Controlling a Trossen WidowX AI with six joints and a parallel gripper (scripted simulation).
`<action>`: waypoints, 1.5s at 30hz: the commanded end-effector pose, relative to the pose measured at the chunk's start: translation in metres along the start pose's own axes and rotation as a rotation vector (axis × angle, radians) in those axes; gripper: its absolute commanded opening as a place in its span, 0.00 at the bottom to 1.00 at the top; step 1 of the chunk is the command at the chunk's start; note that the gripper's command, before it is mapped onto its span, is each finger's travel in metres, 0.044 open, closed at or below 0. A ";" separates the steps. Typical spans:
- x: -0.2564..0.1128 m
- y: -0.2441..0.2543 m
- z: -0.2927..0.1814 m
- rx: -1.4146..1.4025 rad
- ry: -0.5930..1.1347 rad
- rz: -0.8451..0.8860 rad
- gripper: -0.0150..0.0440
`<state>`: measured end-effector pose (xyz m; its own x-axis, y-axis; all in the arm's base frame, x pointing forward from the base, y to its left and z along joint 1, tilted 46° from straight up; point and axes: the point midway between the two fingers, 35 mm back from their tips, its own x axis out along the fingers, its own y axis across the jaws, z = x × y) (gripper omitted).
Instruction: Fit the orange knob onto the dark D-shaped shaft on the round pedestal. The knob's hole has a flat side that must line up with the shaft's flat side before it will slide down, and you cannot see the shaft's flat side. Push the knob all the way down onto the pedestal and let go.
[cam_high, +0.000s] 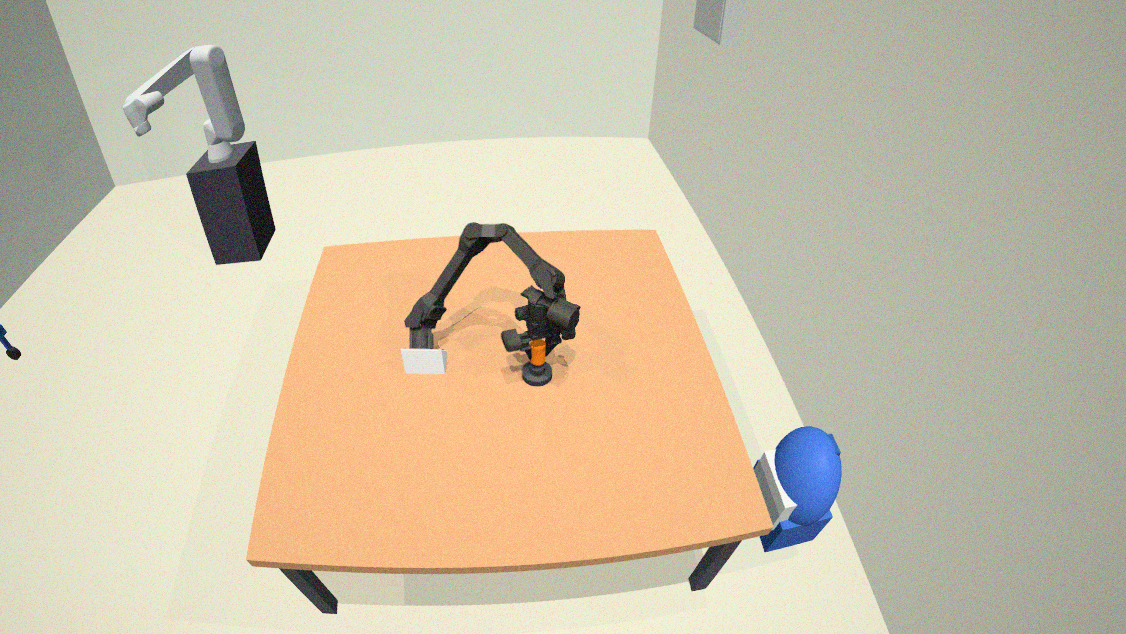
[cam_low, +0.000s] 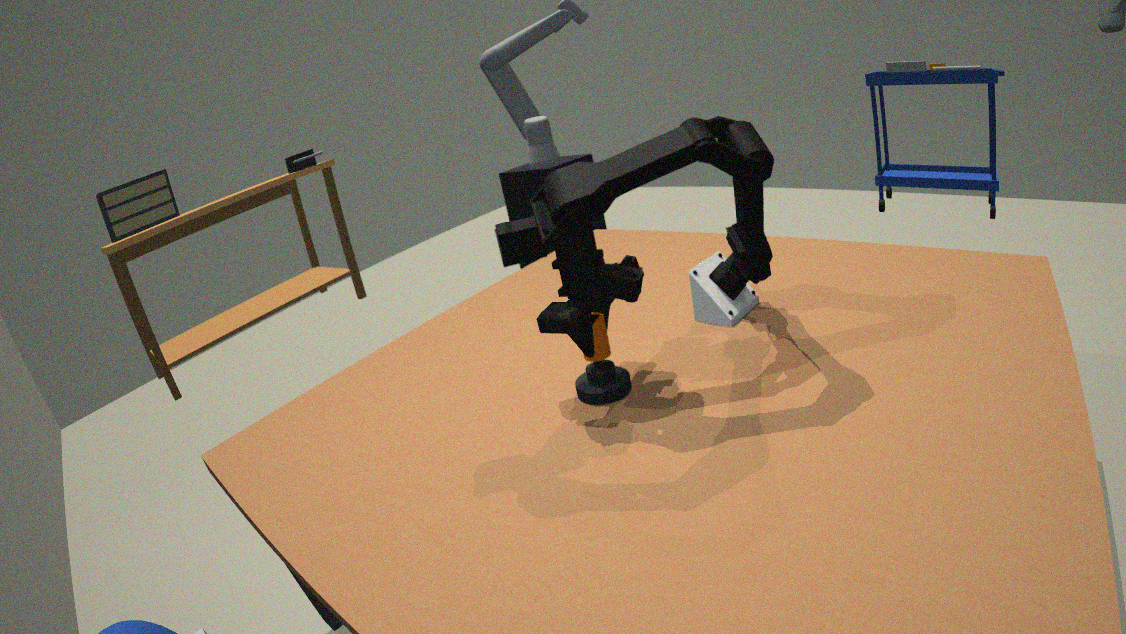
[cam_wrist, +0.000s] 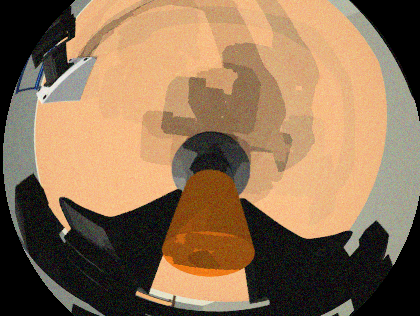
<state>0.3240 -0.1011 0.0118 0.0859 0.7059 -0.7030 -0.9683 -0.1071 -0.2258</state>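
Note:
The orange knob (cam_high: 538, 352) (cam_low: 601, 338) (cam_wrist: 209, 215) is held between the fingers of my gripper (cam_high: 538, 350) (cam_low: 596, 340) (cam_wrist: 210, 200), which is shut on it. The knob leans slightly in the exterior view. Its lower end is right at the top of the dark round pedestal (cam_high: 537, 378) (cam_low: 589, 392) (cam_wrist: 182, 167), over the narrower dark raised part. The wide base of the pedestal shows below the knob, so the knob is not down on it. The D-shaped shaft's flat side and the knob's hole are hidden. Whether the shaft tip is inside the hole cannot be told.
The arm's pale wedge-shaped base mount (cam_high: 423, 361) (cam_low: 709, 303) (cam_wrist: 75, 85) stands on the orange-brown table (cam_high: 472, 488) (cam_low: 906, 488), left of the pedestal in the top view. A blue rounded object (cam_high: 809, 474) is beside the table's right edge.

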 end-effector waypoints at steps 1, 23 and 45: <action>0.000 0.000 0.001 -0.007 0.003 -0.004 0.25; 0.003 0.002 0.002 -0.007 0.003 -0.004 0.25; 0.002 -0.002 -0.002 -0.217 0.003 -0.004 0.25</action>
<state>0.3242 -0.1011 0.0105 0.0840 0.7070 -0.7022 -0.9031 -0.2438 -0.3535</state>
